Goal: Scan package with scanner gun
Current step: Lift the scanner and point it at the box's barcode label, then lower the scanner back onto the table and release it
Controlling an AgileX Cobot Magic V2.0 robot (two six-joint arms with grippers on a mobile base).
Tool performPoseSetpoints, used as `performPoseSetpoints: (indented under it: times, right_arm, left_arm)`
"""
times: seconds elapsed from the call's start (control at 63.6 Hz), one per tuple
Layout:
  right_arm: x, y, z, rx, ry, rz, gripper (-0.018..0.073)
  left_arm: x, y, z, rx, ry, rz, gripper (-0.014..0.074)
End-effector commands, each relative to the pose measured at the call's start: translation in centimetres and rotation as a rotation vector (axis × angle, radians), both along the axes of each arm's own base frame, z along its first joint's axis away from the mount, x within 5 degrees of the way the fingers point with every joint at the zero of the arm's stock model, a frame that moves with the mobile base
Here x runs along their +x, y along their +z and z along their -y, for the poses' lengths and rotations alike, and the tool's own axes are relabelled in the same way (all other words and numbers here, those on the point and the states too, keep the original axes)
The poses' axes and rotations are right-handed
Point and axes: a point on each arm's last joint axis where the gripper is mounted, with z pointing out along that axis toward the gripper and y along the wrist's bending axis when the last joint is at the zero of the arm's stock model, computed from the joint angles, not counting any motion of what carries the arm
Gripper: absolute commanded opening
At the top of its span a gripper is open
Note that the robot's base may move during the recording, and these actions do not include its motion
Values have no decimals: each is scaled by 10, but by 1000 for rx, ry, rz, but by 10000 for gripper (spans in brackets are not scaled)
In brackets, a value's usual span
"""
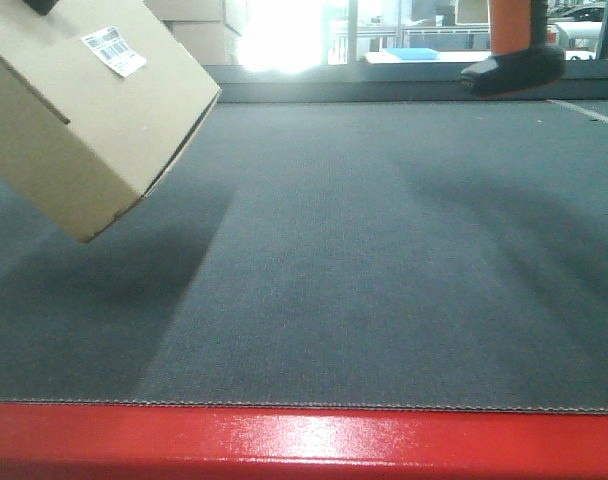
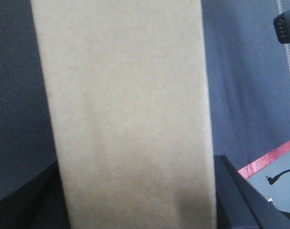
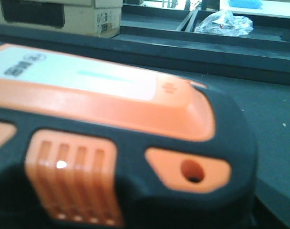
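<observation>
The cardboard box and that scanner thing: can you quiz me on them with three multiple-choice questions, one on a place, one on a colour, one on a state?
1. Where on the package is the white barcode label?
A) its upward-turned face
B) its underside
C) inside it

2. What colour is the scanner gun handle?
A) blue
B) orange
C) green

3. How is the package placed?
A) lying flat
B) tilted, raised above the mat
C) crushed

Answers: 1 A, the label sits on the top face in the front view. 2 B, an orange handle rises from the black foot. 3 B, its low corner hangs over its shadow.
</observation>
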Motion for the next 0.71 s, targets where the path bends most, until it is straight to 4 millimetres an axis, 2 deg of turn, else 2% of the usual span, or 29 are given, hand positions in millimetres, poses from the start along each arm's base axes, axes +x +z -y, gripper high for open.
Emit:
performPoseSetpoints:
  times: [0.0, 0.189, 0.33, 0.503, 0.691]
  right_arm:
    - [-10, 3, 10, 38, -81, 58, -157]
    - [-29, -33, 28, 143, -236, 115, -159]
    - [-40, -52, 22, 151, -135, 204, -159]
    - [-37, -68, 19, 112, -104, 199, -159]
    - [-30, -74, 20, 99, -129, 267, -159]
  left_arm:
    - [-2, 6, 3, -26, -4, 20, -111]
    - [-2, 5, 3, -26, -4, 18, -111]
    - [-2, 5, 3, -26, -4, 18, -111]
    - [-2, 5, 3, -26, -4, 18, -111]
    - [-2, 5, 3, -26, -4, 18, -111]
